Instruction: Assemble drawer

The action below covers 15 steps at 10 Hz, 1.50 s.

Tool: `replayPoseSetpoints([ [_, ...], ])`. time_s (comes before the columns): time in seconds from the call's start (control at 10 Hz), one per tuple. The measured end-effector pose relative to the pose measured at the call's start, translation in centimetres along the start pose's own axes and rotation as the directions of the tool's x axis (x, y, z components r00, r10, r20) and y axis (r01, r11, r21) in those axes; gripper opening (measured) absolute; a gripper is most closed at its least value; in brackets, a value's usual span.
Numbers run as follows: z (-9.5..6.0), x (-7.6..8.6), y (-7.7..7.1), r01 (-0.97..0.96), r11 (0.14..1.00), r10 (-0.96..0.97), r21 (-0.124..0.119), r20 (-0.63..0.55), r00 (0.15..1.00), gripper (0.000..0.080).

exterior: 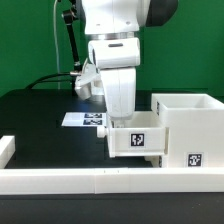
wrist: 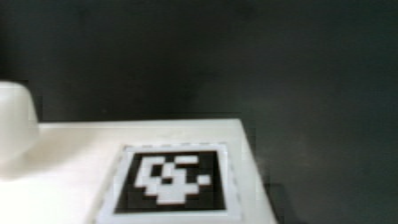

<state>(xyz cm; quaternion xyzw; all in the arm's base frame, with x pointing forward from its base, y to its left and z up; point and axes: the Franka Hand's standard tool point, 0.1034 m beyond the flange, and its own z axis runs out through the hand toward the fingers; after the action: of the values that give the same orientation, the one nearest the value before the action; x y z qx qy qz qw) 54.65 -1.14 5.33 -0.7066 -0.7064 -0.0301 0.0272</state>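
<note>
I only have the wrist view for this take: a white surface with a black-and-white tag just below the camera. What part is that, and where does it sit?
Observer: It is probably the small tray. In the exterior view the tool is down at the tray's left end.
Operator: Is the big housing anywhere near?
Observer: Yes. The large housing stands right beside the tray, on the exterior view's right, with its open side up. They appear to touch.
Operator: Is the tool closed on the tray?
Observer: I cannot tell. The tray's wall and the arm hide the fingertips.
</note>
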Motion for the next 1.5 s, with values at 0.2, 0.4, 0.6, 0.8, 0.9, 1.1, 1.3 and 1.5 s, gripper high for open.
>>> replayPoseSetpoints([
  [0.2,0.1,0.1,-0.2,0.002,1.000,-0.002,0.001,-0.001,1.000,0.0042],
  [0.4,0.0,0.6,-0.1,0.000,1.000,0.000,0.001,-0.004,1.000,0.0042],
  [0.6,0.0,0.9,0.0,-0.012,1.000,0.012,0.000,-0.004,1.000,0.0042],
  [0.8,0.0,1.1,0.0,-0.016,1.000,0.016,-0.001,-0.005,1.000,0.0042],
  [0.9,0.0,1.1,0.0,-0.017,1.000,0.017,-0.001,-0.005,1.000,0.0042],
  [1.1,0.1,1.2,-0.1,-0.019,1.000,0.019,-0.014,-0.006,1.000,0.0042],
  [1.3,0.1,1.1,0.0,-0.021,1.000,0.021,-0.014,-0.006,1.000,0.0042],
  [1.5,0.1,1.1,0.0,-0.021,1.000,0.021,-0.013,-0.006,1.000,0.0042],
])
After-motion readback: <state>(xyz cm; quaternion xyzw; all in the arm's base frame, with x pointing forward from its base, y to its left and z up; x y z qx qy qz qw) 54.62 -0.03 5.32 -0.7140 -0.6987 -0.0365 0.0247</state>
